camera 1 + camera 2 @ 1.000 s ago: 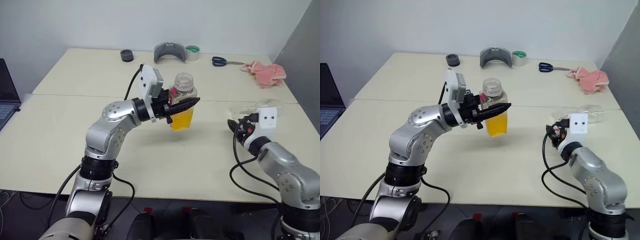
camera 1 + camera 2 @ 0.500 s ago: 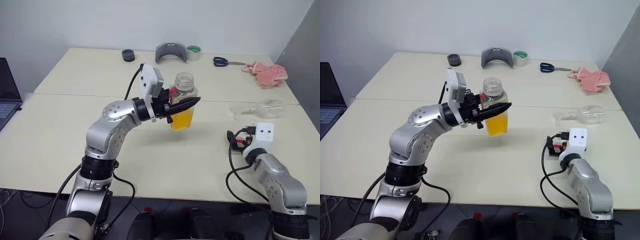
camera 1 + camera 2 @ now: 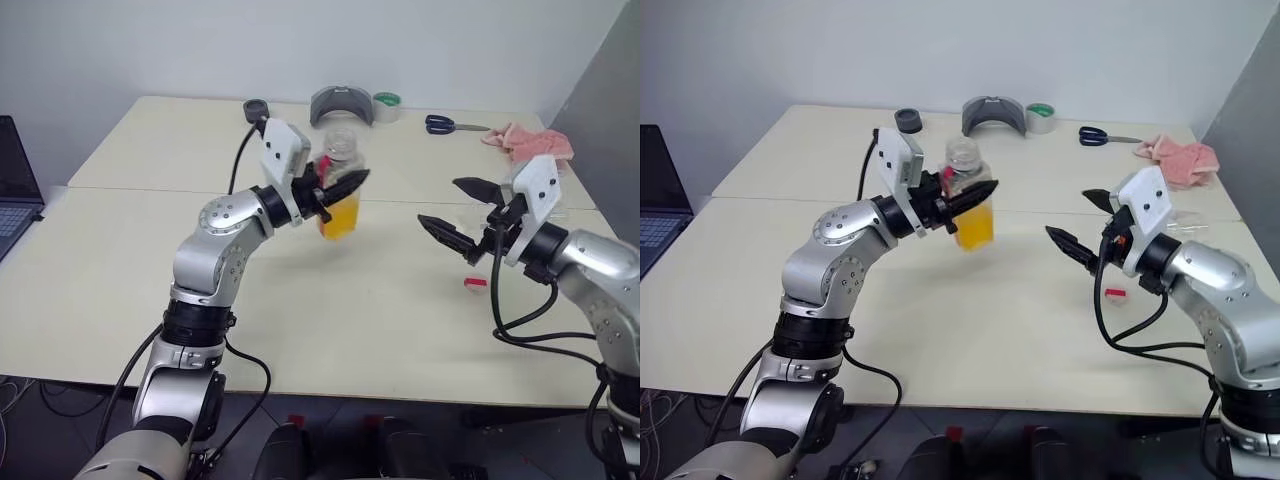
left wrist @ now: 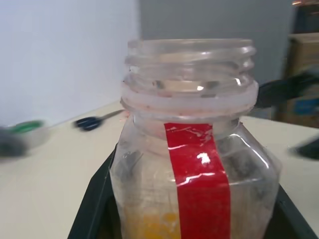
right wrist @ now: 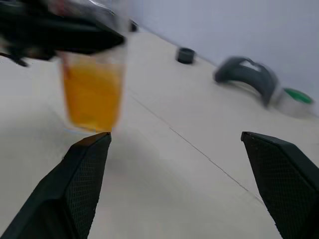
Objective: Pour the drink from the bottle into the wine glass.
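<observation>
Bottle [image 3: 340, 188] clamped upright in left end effector [image 3: 338, 189], off table.

Left arm: raised, elbow bent, forearm reaching forward over the desk [image 3: 120, 250].
Left hand [image 3: 340, 187]: clamped on the bottle [image 3: 340, 200], held upright.
Right arm: raised, forearm angled inward.
Right hand [image 3: 462, 212]: fingers spread wide, empty.

- No lettering, brand or number can be read anywhere.
- The bottle [image 4: 192, 149] carries a plain red stripe [image 4: 199, 184] with nothing printed on it.
</observation>
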Robot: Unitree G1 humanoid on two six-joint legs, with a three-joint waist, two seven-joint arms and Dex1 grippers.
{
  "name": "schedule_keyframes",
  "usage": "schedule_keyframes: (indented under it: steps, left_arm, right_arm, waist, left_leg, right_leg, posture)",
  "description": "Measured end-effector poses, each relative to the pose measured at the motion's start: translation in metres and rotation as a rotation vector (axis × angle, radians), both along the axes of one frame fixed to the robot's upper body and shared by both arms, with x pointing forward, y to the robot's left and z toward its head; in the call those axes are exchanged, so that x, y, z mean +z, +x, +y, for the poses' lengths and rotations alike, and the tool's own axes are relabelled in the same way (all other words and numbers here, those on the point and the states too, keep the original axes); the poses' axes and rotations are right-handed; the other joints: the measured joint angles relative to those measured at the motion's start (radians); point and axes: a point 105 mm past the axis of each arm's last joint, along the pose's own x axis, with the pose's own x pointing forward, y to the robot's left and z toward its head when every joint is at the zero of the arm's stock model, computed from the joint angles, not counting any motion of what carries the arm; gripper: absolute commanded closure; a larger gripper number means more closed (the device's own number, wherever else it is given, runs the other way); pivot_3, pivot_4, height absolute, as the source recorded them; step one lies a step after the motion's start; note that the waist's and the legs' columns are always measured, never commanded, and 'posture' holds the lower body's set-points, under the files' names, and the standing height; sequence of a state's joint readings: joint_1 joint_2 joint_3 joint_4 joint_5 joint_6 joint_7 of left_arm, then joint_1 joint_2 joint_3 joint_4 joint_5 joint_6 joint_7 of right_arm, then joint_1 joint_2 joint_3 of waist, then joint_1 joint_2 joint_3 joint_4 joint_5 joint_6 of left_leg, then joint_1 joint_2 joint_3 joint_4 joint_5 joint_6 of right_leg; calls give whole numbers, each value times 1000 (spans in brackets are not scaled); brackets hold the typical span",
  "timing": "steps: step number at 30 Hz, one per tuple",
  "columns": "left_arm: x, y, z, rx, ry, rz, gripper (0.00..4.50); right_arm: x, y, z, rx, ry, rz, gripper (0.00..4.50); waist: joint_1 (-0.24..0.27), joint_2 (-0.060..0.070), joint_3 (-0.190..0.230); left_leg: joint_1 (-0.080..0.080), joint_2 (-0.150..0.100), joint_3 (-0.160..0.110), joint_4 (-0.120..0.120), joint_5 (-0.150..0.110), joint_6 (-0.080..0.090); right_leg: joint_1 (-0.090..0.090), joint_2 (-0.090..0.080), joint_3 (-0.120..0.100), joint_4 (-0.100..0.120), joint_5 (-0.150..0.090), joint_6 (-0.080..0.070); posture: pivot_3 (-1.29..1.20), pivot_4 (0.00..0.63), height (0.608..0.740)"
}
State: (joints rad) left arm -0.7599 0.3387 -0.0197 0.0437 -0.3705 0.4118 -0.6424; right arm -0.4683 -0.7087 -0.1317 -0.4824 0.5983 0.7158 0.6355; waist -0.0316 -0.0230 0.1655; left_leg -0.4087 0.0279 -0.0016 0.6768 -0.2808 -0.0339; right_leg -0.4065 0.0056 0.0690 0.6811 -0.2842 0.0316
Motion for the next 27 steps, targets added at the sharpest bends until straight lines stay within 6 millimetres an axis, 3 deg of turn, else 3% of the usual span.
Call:
schedule_keyframes:
  steps: [7,15,20,27]
  left_arm:
    - [-12,33,49,305,-34,-1,2603]
    - [-27,55,113,689,-105,-10,2603]
    - [-38,58,126,787,-148,-26,2603]
    - [-68,57,144,871,-156,-3,2603]
  right_arm:
    - [17,-13,38,235,46,52,41]
    - [12,-18,62,343,56,94,41]
    - [9,-19,70,380,63,108,41]
    - [7,-14,71,364,79,112,41]
  waist:
    - [1,0,0]
    - [5,0,0]
    - [7,0,0]
    - [6,0,0]
  left_leg:
    - [-1,1,-1,0,0,0]
    - [-3,-1,-4,1,0,0]
    - [-6,-1,-7,2,0,0]
    - [-7,-1,-10,2,0,0]
  right_leg:
    - [0,-5,-2,1,0,0]
    - [-1,-8,-5,1,0,0]
    - [-1,-10,-8,1,1,0]
    - [-2,-10,-11,1,1,0]
  posture:
    - [0,150,740]
    - [0,150,740]
    - [0,150,740]
    - [0,150,740]
